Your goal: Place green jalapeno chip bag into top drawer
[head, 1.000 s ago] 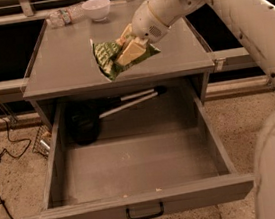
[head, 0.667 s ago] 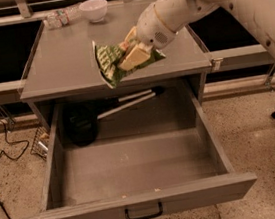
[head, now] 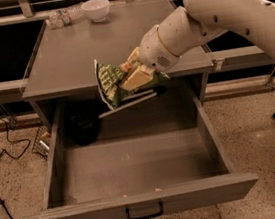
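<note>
Gripper (head: 132, 78) clamped on the green jalapeno chip bag (head: 109, 82), held above the back of the pulled-out top drawer (head: 139, 202), at the surface (head: 70, 55) edge

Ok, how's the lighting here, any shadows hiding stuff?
Camera view: dim, warm light overall. The back left of the drawer lies in deep shadow, leaving a dark object there unidentifiable. The gripper, shut on the bag above the drawer's rear, is well lit; the bowl is brightest.

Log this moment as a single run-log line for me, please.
gripper: at cabinet front edge, above top drawer, jaws shut on green jalapeno chip bag | drawer: open | bag: not yet inside
</note>
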Controlling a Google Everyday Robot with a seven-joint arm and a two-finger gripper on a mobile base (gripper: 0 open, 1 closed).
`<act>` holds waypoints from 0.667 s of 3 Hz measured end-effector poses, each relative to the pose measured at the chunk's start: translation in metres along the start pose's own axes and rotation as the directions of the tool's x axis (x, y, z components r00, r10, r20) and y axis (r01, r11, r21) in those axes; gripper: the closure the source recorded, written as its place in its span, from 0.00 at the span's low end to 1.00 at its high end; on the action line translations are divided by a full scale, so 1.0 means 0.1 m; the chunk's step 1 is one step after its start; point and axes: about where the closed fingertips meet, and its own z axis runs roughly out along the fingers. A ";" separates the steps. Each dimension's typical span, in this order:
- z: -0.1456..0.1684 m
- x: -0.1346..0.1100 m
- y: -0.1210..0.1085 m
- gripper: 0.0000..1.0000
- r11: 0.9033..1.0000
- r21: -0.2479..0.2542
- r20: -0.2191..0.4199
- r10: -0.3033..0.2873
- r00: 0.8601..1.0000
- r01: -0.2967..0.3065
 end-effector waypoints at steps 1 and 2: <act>-0.01 0.11 0.08 1.00 1.000 -0.003 -0.001 0.023 1.000 -0.023; 0.00 0.30 0.23 1.00 0.998 -0.013 -0.010 0.067 0.998 -0.067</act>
